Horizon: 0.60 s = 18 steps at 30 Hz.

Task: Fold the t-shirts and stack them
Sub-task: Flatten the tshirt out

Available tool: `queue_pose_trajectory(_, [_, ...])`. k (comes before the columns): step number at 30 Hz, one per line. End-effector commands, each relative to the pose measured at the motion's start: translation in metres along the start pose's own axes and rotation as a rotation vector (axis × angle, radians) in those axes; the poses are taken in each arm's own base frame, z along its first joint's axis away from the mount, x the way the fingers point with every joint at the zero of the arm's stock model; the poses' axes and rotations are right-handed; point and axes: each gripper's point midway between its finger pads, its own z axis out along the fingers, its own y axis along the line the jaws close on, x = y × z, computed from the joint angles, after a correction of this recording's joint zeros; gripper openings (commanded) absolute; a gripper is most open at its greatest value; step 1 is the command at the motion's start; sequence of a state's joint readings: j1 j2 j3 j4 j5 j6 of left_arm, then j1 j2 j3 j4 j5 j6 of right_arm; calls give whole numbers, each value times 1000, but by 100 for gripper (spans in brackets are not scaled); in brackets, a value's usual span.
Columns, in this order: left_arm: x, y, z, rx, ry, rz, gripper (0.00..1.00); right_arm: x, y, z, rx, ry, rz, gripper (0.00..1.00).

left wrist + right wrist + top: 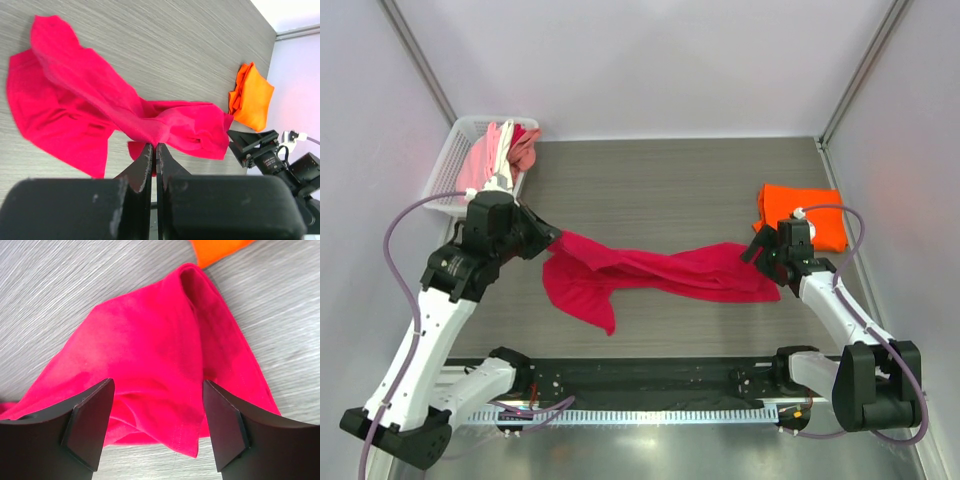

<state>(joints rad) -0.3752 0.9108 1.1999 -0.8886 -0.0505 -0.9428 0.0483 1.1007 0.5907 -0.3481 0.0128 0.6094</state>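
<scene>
Top external view: crimson t-shirt (650, 272) lies crumpled lengthwise across the table (670, 180).
Left arm: reaches inward; left gripper (551, 240) pinches the shirt's left end.
Right arm: bent inward; right gripper (157, 389) spread wide over the shirt's right end.
Orange t-shirt (808, 215): folded, far right.

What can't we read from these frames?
- Basket contents, top view: bunched cloth, partly behind left arm; count unclear.
- Left tool, left wrist view: shut on red shirt; fingers hide how much is pinched.
- Right tool, right wrist view: open over the red shirt; contact with cloth unclear.
- Orange shirt: cut by the top edge there; right arm covers its corner from above.
</scene>
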Motion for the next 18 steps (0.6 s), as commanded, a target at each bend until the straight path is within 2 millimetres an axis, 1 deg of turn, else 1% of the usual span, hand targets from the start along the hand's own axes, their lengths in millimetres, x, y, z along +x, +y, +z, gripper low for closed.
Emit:
queue_pose_trajectory(1, [-11, -15, 2, 40, 1, 24, 0, -6, 14, 0, -73, -9, -32, 77])
queue_pose_trajectory(2, [-13, -13, 7, 24, 4, 23, 0, -6, 15, -1, -80, -10, -32, 75])
queue_pose_trajectory(4, [-14, -17, 11, 40, 18, 21, 0, -7, 16, -2, -90, -15, -43, 70])
queue_pose_trajectory(5, [-17, -14, 15, 26, 18, 13, 0, -5, 18, -2, -101, -7, -48, 66])
queue_pose_trajectory(7, [-19, -15, 17, 39, 27, 6, 0, -1, 20, -4, -122, 9, -58, 62])
queue_pose_trajectory(10, [-23, -13, 20, 39, 22, -5, 0, 5, 20, -4, -133, 25, -60, 39])
queue_pose_trajectory(11, [-24, -13, 21, 37, 23, -8, 0, 6, 21, -4, -140, 32, -61, 22])
queue_pose_trajectory(13, [-23, -13, 20, 43, 29, -5, 0, 11, 26, -6, -171, 61, -64, 4])
queue_pose_trajectory(14, [-24, -11, 19, 40, 28, -8, 0, 12, 29, -9, -182, 75, -67, 1])
queue_pose_trajectory(16, [-24, -10, 15, 35, 24, -4, 0, 13, 31, -15, -195, 80, -72, 1])
queue_pose_trajectory(17, [-24, -9, 13, 34, 19, -1, 0, 13, 28, -18, -182, 78, -80, 4])
queue_pose_trajectory(18, [-25, -8, 11, 32, 10, -2, 0, 8, 26, -22, -176, 49, -83, 9])
